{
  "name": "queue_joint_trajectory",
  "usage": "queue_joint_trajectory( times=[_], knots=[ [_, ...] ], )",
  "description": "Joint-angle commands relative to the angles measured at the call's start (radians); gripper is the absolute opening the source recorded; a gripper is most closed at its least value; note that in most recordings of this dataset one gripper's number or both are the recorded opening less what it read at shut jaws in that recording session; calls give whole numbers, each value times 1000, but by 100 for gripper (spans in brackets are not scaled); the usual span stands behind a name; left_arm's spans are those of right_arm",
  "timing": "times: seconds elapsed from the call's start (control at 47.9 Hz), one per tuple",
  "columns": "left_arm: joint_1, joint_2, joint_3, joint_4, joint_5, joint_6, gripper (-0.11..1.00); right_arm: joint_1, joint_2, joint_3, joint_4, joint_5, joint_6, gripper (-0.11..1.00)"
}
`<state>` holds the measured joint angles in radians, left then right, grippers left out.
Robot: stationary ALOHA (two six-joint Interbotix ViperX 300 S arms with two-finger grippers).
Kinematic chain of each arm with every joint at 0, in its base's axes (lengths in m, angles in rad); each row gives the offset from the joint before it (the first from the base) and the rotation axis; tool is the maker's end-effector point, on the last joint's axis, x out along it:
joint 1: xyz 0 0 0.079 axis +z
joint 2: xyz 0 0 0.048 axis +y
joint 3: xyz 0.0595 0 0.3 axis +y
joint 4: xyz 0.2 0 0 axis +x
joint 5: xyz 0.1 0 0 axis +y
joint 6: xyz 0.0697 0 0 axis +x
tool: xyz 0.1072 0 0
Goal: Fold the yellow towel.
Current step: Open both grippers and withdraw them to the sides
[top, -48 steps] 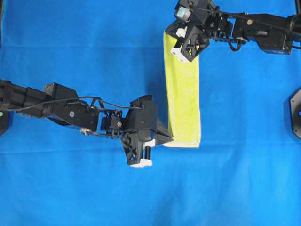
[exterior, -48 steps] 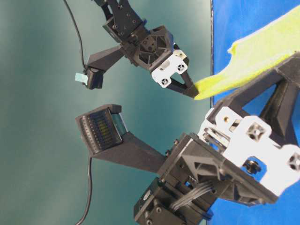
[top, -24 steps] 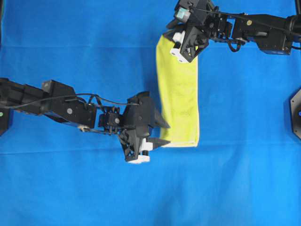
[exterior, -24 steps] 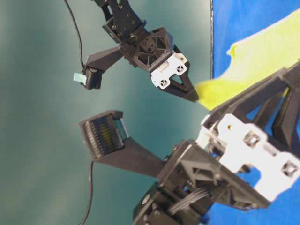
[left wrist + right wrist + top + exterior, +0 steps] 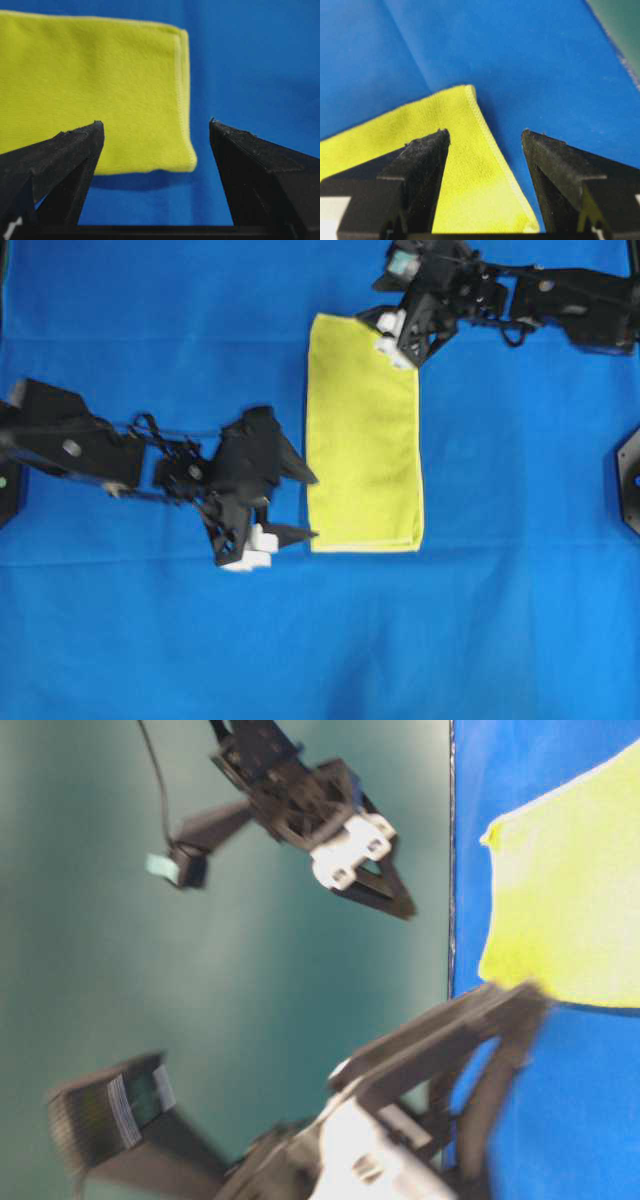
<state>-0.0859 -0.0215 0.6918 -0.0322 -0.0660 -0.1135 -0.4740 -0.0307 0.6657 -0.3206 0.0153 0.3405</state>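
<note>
The yellow towel (image 5: 365,435) lies flat on the blue sheet as an upright folded rectangle. It also shows in the table-level view (image 5: 565,910). My left gripper (image 5: 313,507) is open and empty, just left of the towel's near left corner, not touching it. In the left wrist view the towel (image 5: 100,85) lies beyond the open gripper (image 5: 156,125). My right gripper (image 5: 388,332) is open over the towel's far edge. In the right wrist view the towel's corner (image 5: 465,170) lies under the open gripper (image 5: 485,132). The right gripper (image 5: 385,895) hangs raised in the table-level view.
The blue sheet (image 5: 500,620) covers the whole table. A black mount (image 5: 630,480) sits at the right edge, and another dark base (image 5: 5,502) at the left edge. The blurred left arm (image 5: 420,1070) fills the table-level foreground.
The left gripper drew the towel's raised edge leftward, then both grippers let go. The towel now lies wider and flat. The left gripper pulled back to the left; the right gripper opened and lifted off.
</note>
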Motion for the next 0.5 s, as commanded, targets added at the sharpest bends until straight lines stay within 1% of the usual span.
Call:
queue_joint_trajectory(
  times=[0.0, 0.146, 0.376, 0.48],
  knots=[
    [25, -94, 14, 3, -5, 5, 81, 2, -89, 18, 3, -5, 5, 62],
    [86, -193, 77, 3, -44, 18, 80, 15, -235, 98, 3, -17, 5, 62],
    [196, -310, 199, 3, -210, 103, 80, 20, -448, 247, 3, -92, 5, 62],
    [245, -351, 247, 3, -261, 106, 80, 20, -535, 316, 5, -126, 8, 62]
  ],
)
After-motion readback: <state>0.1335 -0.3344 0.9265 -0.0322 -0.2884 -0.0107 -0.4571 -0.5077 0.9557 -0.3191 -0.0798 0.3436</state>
